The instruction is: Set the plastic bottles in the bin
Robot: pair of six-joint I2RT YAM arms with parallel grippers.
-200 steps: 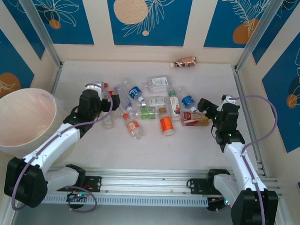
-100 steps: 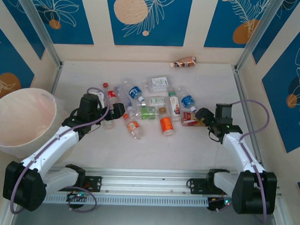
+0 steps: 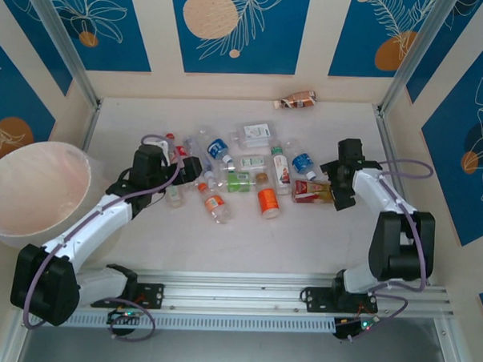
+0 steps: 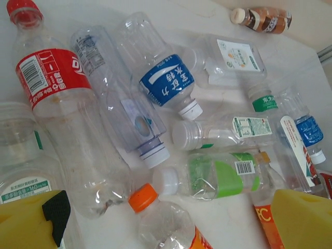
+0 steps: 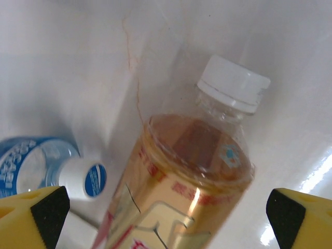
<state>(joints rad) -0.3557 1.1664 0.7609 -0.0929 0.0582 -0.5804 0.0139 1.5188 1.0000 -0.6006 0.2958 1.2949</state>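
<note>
Biggest change since a second ago is on the right side: the right arm [image 3: 399, 236] has been folded back at the elbow and its gripper lowered and turned just right of the pile on the white table [image 3: 303, 248]. So the right gripper [image 3: 336, 183] is now pointed back in at the pile, whereas the left gripper [image 3: 191, 167] has only been nudged a touch, and the bottles look to have been left where they were. Both sets of jaws are spread wide, and nothing is held by either. The pile of small, mostly clear plastic bottles [image 3: 240, 181] is scattered lying down around the middle of the table, between the two grippers. In the right wrist view, a clear plastic bottle with a gold-and-red label and a white screw cap [image 5: 192, 161] is framed between the yellow fingertips [image 5: 31, 218], and a blue-labelled clear bottle with a white cap [image 5: 36, 163] is lying just beside it. In the left wrist view, a crinkled clear bottle with an orange cap [image 4: 161, 220] is seen between that gripper's fingertips, near a green-labelled clear bottle [image 4: 223, 179], with a red-labelled, red-capped clear bottle [image 4: 52, 78] off to the left. One small brown bottle with a pale cap [image 3: 297, 100] is parked well apart by the far wall. The large round bin of translucent pale pink-white plastic [image 3: 47, 144] is stood upright at the left edge, well apart from the pile.
</note>
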